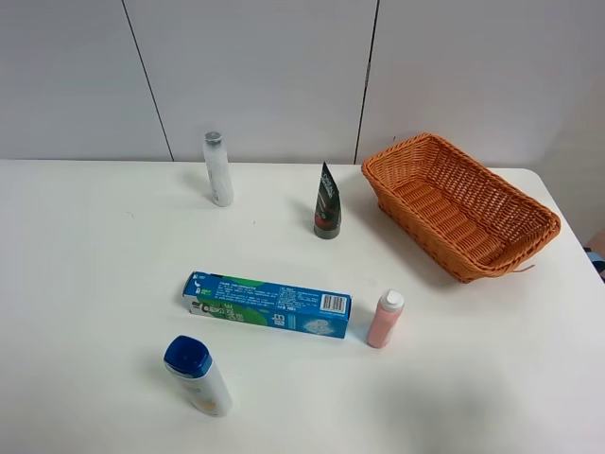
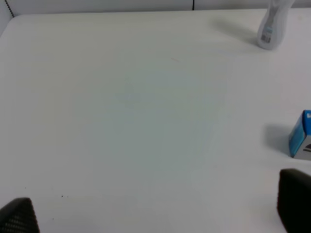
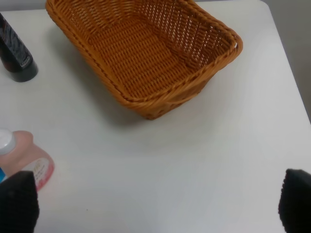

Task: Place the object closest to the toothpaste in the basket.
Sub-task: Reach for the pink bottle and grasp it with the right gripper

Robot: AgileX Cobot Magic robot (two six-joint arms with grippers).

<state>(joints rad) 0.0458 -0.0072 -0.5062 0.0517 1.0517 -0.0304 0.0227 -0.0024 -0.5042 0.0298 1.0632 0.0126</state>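
The blue toothpaste box (image 1: 267, 305) lies flat in the middle of the white table. A small pink bottle with a white cap (image 1: 385, 320) stands just off its right end, closer to it than anything else. The orange wicker basket (image 1: 454, 213) sits empty at the back right. No gripper shows in the exterior view. In the right wrist view my right gripper (image 3: 155, 204) is open and empty, with the pink bottle (image 3: 29, 160) by one fingertip and the basket (image 3: 141, 53) beyond. My left gripper (image 2: 155, 213) is open and empty over bare table, the box end (image 2: 301, 136) off to one side.
A black tube (image 1: 327, 203) stands cap-down left of the basket. A white bottle with a grey cap (image 1: 217, 170) stands at the back. A white bottle with a blue cap (image 1: 198, 375) stands at the front left. The table's right edge runs just past the basket.
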